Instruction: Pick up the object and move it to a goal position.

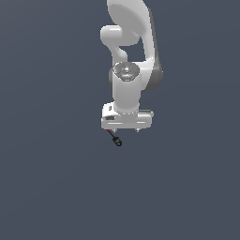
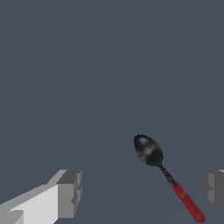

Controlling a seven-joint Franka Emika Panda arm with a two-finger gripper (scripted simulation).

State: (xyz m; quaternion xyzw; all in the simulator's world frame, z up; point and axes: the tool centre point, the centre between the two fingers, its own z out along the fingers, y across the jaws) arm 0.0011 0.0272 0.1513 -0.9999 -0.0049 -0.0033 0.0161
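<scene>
Below my pincer, the spoon is lying flat between my spread fingers, nearer one of them, untouched. I am judging everything undone: gripping, lifting, and carrying are all waiting.

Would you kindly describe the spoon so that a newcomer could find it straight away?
Start at the white robot arm hanging in the middle of the plain grey scene and follow it down to its tool. Just beneath the tool, toward the exterior view's left, lies the spoon: a tiny black bowl on a thin dark stem with a red handle, the only loose thing there.
</scene>
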